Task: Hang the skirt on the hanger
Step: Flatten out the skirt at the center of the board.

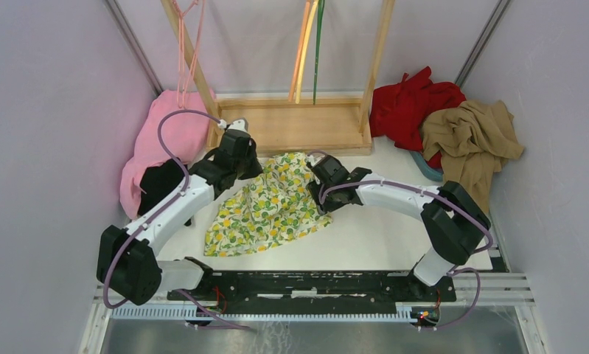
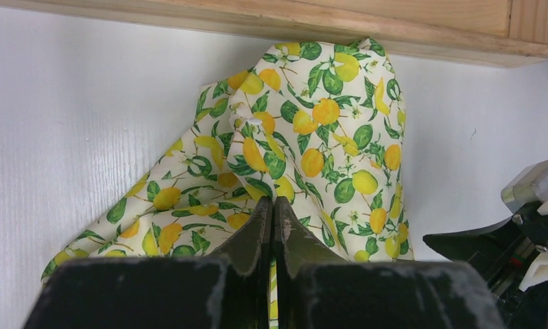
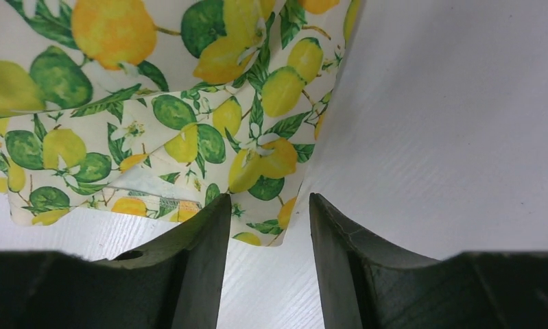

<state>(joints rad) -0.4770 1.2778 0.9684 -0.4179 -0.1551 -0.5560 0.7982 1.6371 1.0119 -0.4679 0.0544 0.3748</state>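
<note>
- Two arms reach in over the white table [image 1: 365, 236] and sit apart, the left at the far end and the right at the right edge of the skirt [image 1: 265, 210]. It lies spread in the middle of the table, its narrow end just beside the base of the wooden rack [image 1: 298, 129].
- Left gripper [image 2: 272, 205]: its jaws are pressed together. A sliver of lemon print shows in the slit between them, so it has a pinch of the skirt's cloth near that narrow end.
- Right gripper [image 3: 269, 202]: its jaws stand apart with bare table showing between them. A corner of the skirt's edge reaches into the gap, but neither finger [image 3: 202, 253] grips it and the gripper holds nothing.
- Near that corner the cloth is folded over itself in layers.
- The hanger [image 1: 182, 74] hangs at the top left of the rack, well apart from the skirt, above a heaped pink garment [image 1: 166, 136].
- An orange-yellow hanger [image 1: 301, 51] and a green hanger [image 1: 318, 51] hang side by side at the middle of the rack.
- A red garment [image 1: 413, 107] and a tan garment [image 1: 472, 136] are piled together in the far right corner.
</note>
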